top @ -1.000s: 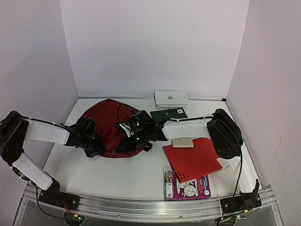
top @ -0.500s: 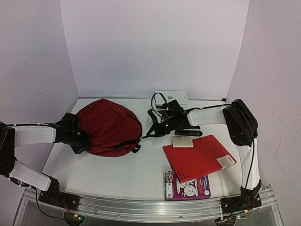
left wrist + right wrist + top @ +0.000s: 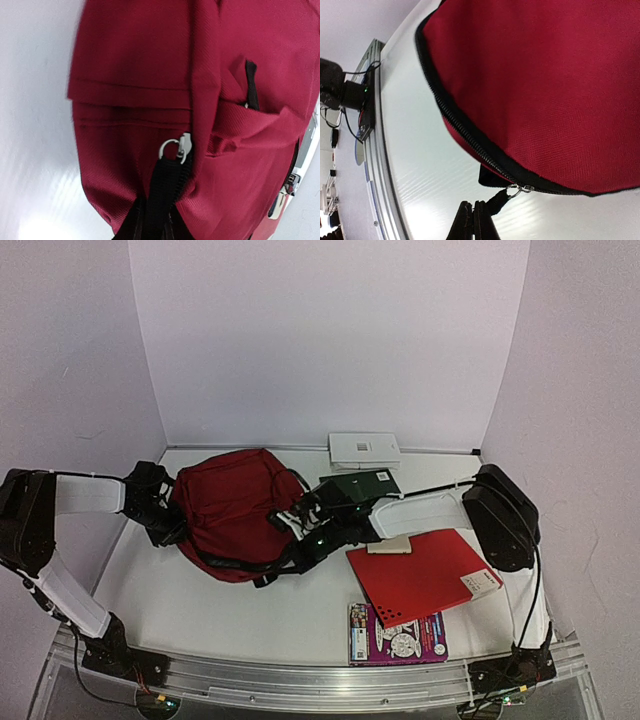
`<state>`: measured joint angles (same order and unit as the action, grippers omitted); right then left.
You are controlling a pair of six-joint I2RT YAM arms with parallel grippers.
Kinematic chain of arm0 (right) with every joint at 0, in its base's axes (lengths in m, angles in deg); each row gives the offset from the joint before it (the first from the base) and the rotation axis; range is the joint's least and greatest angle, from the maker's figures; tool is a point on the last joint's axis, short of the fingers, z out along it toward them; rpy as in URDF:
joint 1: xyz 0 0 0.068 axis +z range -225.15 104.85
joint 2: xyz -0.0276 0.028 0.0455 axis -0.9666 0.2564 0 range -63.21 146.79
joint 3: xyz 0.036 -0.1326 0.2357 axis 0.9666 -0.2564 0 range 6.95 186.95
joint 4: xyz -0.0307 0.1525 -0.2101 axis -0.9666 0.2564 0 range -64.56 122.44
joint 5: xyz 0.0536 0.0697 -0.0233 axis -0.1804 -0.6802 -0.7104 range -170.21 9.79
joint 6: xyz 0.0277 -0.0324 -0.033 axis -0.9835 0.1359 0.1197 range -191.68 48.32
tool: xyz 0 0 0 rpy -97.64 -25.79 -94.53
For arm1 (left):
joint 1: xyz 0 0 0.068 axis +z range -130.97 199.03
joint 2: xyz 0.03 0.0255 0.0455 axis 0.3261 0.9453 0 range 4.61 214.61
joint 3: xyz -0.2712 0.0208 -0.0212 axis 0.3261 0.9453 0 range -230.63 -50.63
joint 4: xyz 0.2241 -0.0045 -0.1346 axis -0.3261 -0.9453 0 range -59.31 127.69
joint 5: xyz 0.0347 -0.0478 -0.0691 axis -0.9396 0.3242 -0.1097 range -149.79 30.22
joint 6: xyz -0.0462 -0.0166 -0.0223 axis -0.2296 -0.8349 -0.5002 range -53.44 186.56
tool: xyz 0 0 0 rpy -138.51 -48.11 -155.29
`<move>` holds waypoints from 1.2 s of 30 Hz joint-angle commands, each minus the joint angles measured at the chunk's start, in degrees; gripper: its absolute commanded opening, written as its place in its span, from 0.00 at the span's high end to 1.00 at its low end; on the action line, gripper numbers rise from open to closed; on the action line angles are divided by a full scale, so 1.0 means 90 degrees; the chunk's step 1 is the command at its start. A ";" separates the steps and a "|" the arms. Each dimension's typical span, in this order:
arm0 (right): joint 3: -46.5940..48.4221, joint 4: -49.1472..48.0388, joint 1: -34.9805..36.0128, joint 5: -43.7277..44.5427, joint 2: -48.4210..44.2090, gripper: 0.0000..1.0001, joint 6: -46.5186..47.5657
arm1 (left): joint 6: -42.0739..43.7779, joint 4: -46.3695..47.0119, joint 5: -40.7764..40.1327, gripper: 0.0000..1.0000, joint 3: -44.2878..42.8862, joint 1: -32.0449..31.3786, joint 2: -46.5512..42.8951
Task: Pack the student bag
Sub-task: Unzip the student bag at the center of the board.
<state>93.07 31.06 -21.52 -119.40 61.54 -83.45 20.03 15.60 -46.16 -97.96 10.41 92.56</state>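
Right wrist view: right gripper closed to a thin seam at the bottom edge, pinching the black zipper pull just below its metal ring; rest of the fingers cut off by the frame. Above, black zipper curving along the rim of the student bag, teeth meshed where visible, far end out of frame at the right. Beyond, white table and metal rail at its near edge. In the top external view, bag lying on the left half of the table between both arms, left gripper pressed against its left side. Left wrist view filled with red fabric and a black strap running down out of frame; dark fingertips visible at the bottom edge, on either side of the strap, holding it. Right of the bag: red folder with a small beige object at its far corner, partly hidden by the right forearm; colourful book touching the folder's near edge; green book and white box near the back wall.
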 commanded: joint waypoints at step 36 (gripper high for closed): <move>0.1945 -0.0126 0.0219 0.0426 0.0537 1.00 -0.0125 | -0.2046 0.1862 -0.0222 0.83 0.2174 -0.1930 -0.1295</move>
<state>108.53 31.26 -19.25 -116.05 67.13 -84.96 2.78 27.27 -47.01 -77.81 -6.81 78.22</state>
